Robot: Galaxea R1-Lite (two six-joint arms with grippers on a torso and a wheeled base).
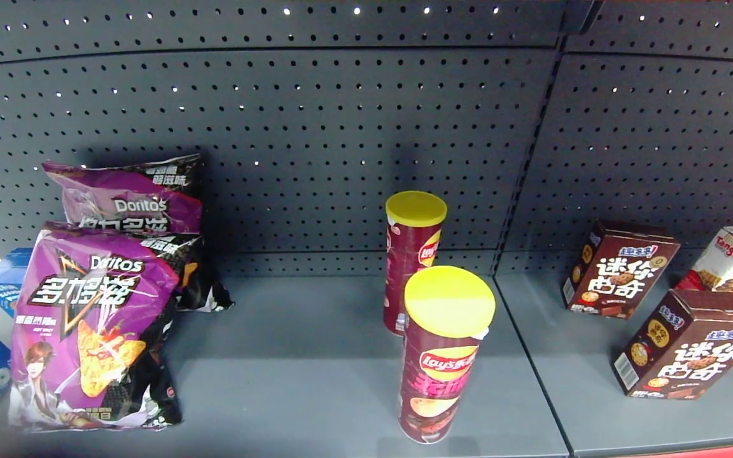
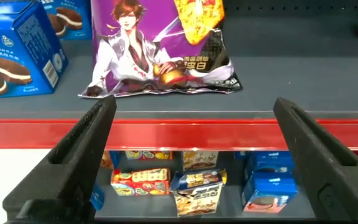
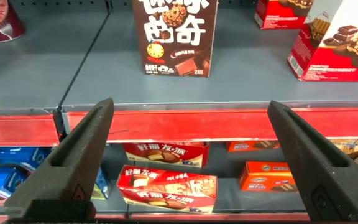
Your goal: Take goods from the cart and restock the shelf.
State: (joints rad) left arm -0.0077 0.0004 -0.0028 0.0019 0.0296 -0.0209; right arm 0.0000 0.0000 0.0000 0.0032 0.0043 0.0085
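The left gripper and right gripper hang before the shelf, fingers spread wide, empty. Best fetch from the cart, then fill the gap beside the cans.

Left gripper spread wide, empty, right gripper spread wide, empty

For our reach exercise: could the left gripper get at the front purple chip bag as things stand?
Probably yes: the open left gripper faces the purple chip bag beyond the red shelf edge, nothing between.
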